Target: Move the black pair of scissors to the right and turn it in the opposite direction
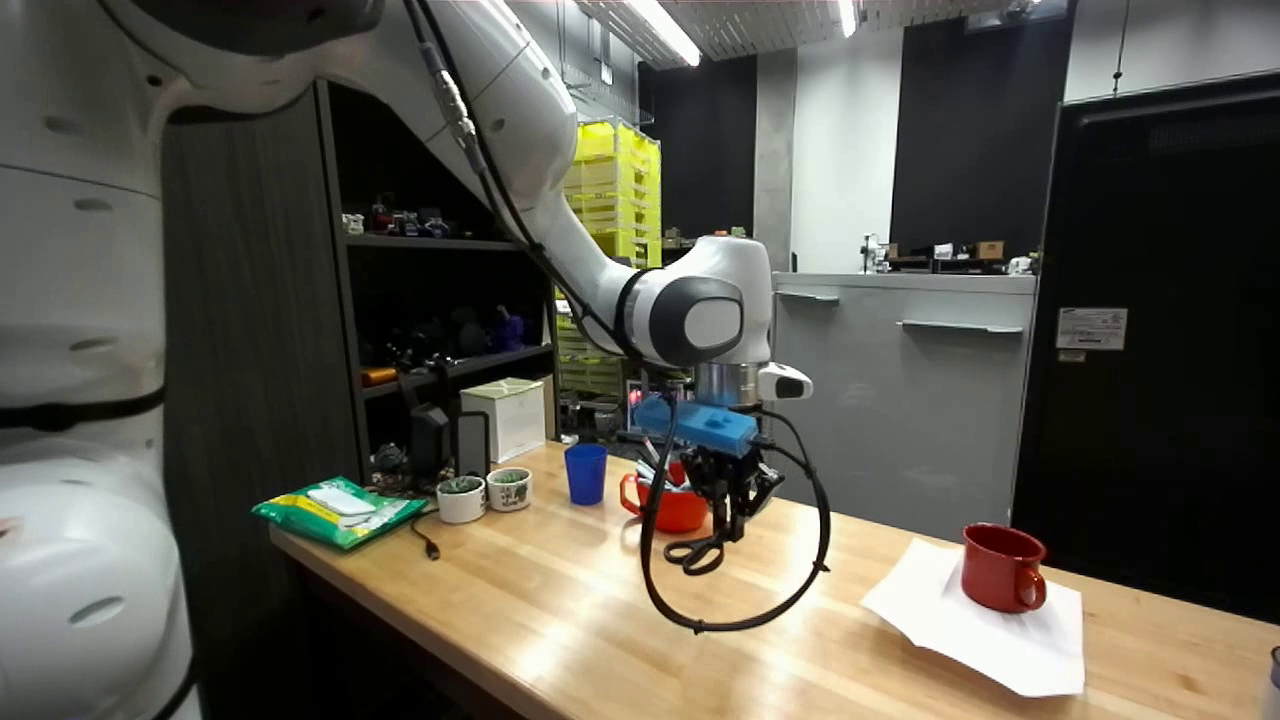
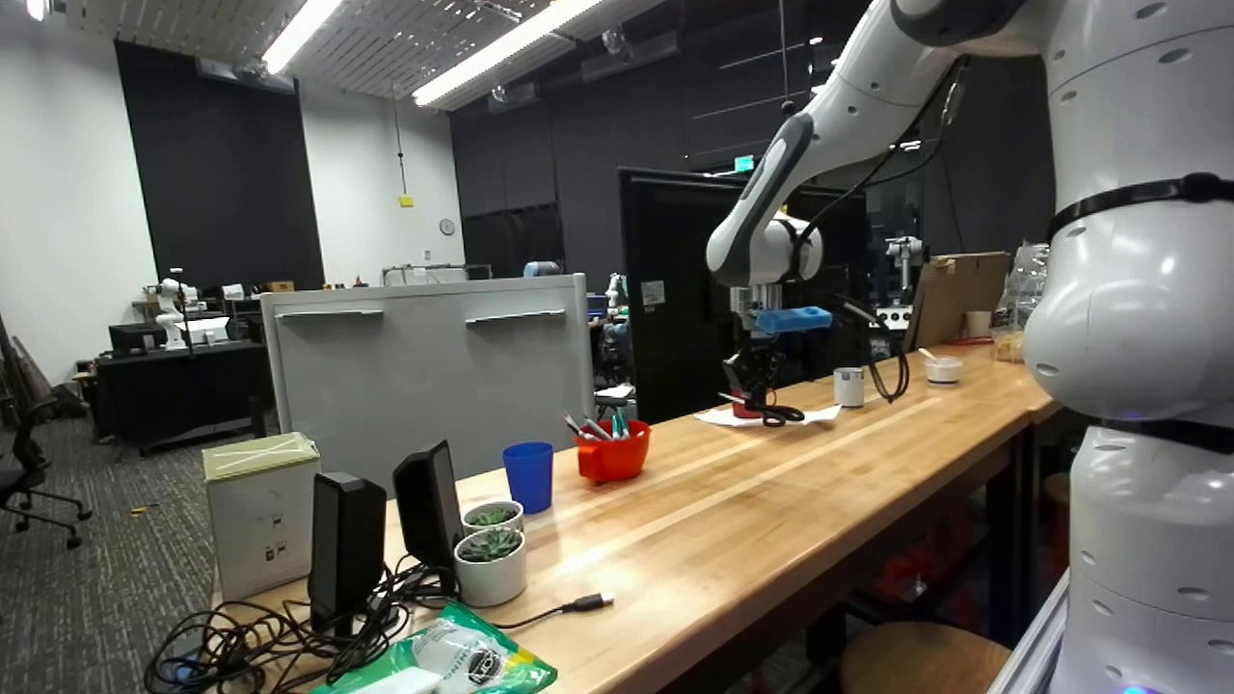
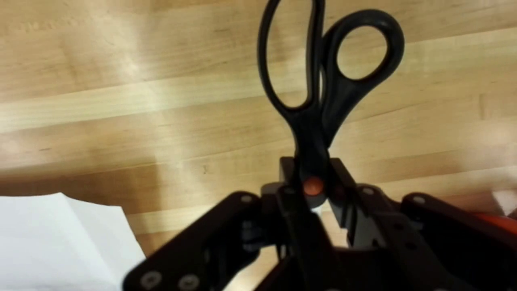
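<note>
pinching the black scissors [image 3: 309, 131] near the pivot [image 3: 313, 186] in a gripper [image 3: 313, 173] closed against both flanks, above the worktop [image 1: 560, 600] between its long edges, with handle loops [image 3: 395, 42] toward the robot-side one, presumably for a balanced carry and turn.

Ceiling lights [image 1: 665, 30] burn white in both exterior views, with pale glare on the tabletop [image 2: 713, 511] and glints along my arm [image 2: 1138, 328]. In an exterior view the shelves [image 1: 440, 243] sink into deep shadow. The wrist view is warmer and a little soft: sheen streaks the tabletop, a brown shadow borders the paper [image 3: 44, 242], and my jaws look darkly blurred, while the scissors [image 3: 309, 127] have cleaner edges.
</note>
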Controlling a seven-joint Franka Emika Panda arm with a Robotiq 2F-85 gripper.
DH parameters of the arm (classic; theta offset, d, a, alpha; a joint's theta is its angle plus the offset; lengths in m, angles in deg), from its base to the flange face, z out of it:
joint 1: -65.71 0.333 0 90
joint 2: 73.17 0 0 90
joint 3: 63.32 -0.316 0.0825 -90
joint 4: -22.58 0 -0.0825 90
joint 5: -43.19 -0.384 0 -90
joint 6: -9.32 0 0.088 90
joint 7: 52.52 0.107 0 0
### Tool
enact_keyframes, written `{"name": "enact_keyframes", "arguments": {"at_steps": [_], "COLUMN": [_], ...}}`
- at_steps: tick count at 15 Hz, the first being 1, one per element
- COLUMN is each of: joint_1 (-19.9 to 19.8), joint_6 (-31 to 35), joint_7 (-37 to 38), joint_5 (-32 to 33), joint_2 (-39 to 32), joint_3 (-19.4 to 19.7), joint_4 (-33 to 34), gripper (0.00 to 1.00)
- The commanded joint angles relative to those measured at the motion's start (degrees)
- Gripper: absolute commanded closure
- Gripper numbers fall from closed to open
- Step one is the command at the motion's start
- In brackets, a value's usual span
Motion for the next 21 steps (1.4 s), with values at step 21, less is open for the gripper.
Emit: {"name": "enact_keyframes", "arguments": {"at_steps": [21], "joint_1": [-8.75], "joint_6": [0.33], "joint_7": [-30.62], "joint_5": [-4.93], "joint_2": [-9.02], "joint_3": [5.88], "joint_4": [0.99], "gripper": [0.94]}}
